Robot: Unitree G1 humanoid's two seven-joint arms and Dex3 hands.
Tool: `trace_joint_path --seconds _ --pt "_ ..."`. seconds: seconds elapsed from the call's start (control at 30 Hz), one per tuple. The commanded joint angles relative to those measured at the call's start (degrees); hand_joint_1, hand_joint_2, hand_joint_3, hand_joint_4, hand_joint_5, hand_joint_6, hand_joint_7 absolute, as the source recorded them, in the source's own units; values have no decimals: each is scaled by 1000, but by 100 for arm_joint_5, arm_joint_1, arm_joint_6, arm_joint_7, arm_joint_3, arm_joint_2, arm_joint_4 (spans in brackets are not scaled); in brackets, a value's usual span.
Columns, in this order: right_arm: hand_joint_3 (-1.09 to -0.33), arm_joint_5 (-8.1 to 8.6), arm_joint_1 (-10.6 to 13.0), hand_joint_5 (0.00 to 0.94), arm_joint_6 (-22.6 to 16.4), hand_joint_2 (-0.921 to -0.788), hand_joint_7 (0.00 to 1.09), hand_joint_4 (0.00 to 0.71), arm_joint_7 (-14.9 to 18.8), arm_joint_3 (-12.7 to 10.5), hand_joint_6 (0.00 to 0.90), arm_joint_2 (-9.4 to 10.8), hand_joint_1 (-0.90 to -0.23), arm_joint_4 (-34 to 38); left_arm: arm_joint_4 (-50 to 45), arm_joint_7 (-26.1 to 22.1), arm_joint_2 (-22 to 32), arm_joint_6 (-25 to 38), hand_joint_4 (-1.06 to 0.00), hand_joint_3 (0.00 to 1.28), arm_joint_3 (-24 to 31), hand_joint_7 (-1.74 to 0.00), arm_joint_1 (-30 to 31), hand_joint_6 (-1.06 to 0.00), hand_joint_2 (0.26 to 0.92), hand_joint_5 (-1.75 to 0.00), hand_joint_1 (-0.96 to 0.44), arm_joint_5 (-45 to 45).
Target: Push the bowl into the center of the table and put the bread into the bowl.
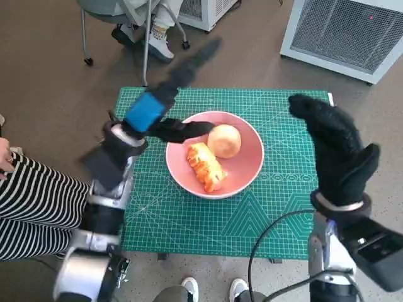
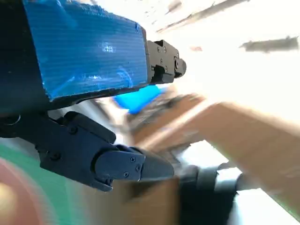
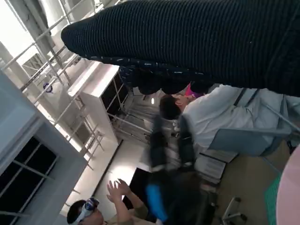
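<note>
Both hands hold nothing: right hand (image 1: 337, 151) raised at three o'clock, fingers apart; left hand (image 1: 165, 104) spread over the bowl (image 1: 249, 170) rim. Bread (image 1: 204, 165) lies inside, mid-mat (image 1: 277, 220).

Lab: cutting mat (image 1: 277, 207), equipment cabinets (image 1: 352, 31).

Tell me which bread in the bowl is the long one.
The golden braided pastry lying toward the robot's side of the pink bowl; the other, a bun, is round and smooth.
</note>
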Motion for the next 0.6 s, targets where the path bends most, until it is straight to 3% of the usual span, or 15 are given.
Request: trace_joint_path --seconds 0.03,0.2,0.37,0.6 --pt "-698 54 -161 1 188 -921 454 136 -24 -59 51 -53 -663 120 -535 -529 -395 631 -27 471 264 -344 455 -10 921 -14 -685 -1240" --pt "-701 29 -377 2 236 -921 454 138 -20 -80 52 -60 -654 235 -671 -881 -621 831 -61 369 447 -427 686 -4 921 -28 -677 -1768" --pt "-703 62 -675 5 333 -921 455 145 8 -132 61 -105 -663 411 -539 -893 -746 407 -124 280 595 -467 771 -38 921 -50 -667 -1501" --pt "-698 99 -931 7 446 -921 456 151 52 -169 78 -146 -669 587 -300 -826 -833 -82 -156 270 756 -418 726 -82 921 -30 -662 -1159"
